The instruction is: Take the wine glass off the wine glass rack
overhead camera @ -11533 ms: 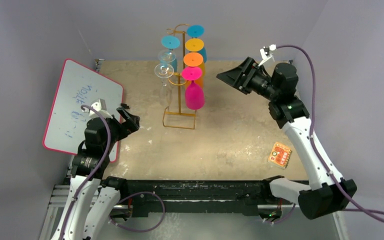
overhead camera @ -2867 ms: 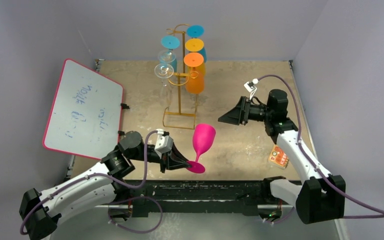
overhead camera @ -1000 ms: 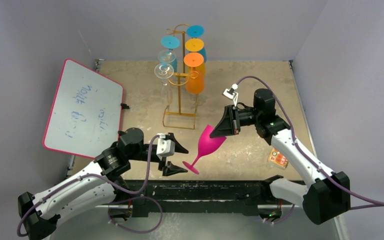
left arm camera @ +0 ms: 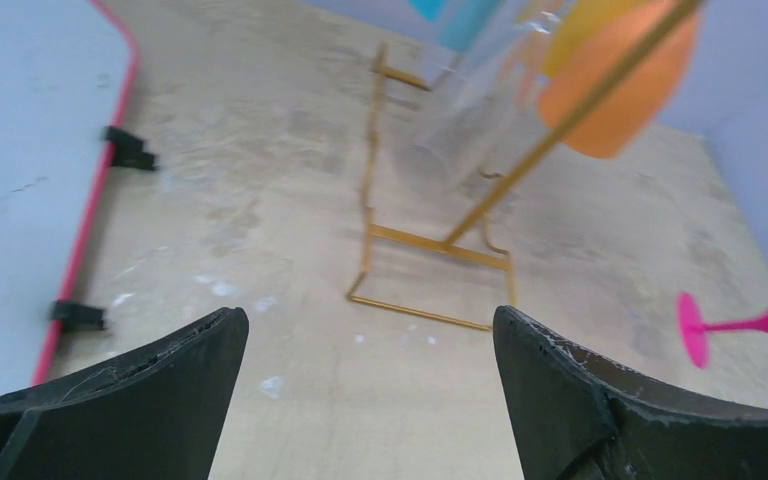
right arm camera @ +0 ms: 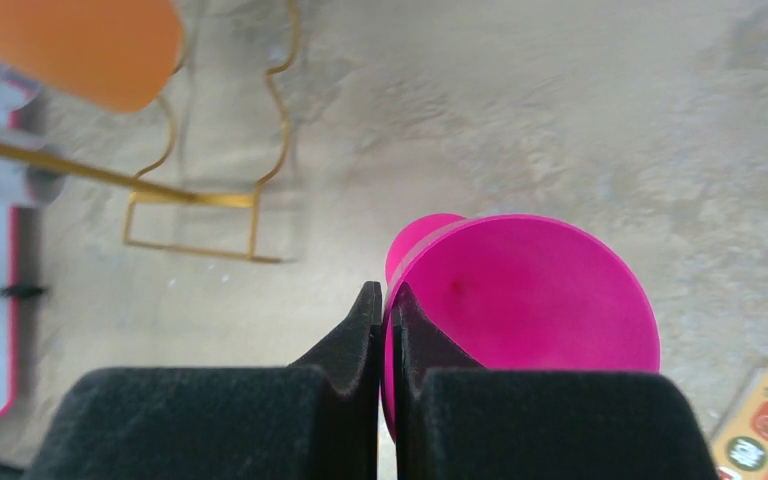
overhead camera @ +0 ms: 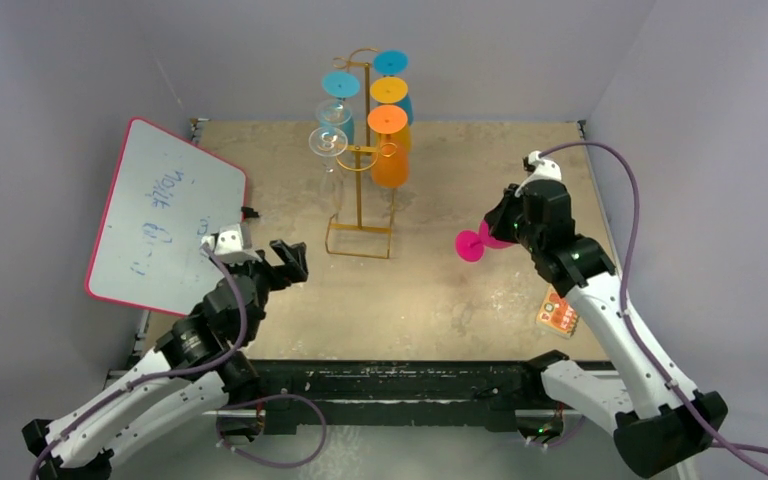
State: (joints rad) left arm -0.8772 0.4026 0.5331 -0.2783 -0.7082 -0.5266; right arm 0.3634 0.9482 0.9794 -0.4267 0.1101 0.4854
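Observation:
The pink wine glass (overhead camera: 471,245) is held away from the rack, tilted with its foot pointing left, above the table right of the wine glass rack (overhead camera: 359,150). My right gripper (overhead camera: 497,230) is shut on the rim of its bowl. In the right wrist view the two fingers pinch the bowl wall of the pink glass (right arm camera: 530,295), with the right gripper (right arm camera: 384,296) at its left edge. My left gripper (overhead camera: 291,262) stands wide open and empty left of the rack base. In the left wrist view the left gripper (left arm camera: 365,335) faces the rack (left arm camera: 430,248), and the pink foot (left arm camera: 694,328) shows at far right.
Orange glasses (overhead camera: 390,165), teal glasses (overhead camera: 341,84) and clear glasses (overhead camera: 328,142) still hang on the rack. A red-framed whiteboard (overhead camera: 165,215) leans at the left. A small orange card (overhead camera: 560,310) lies near the right arm. Grey walls close in the table.
My left gripper let go of the pink stem, opened wide and pulled back left toward the whiteboard. The right gripper carried the pink glass right and farther back, swinging its foot to the left.

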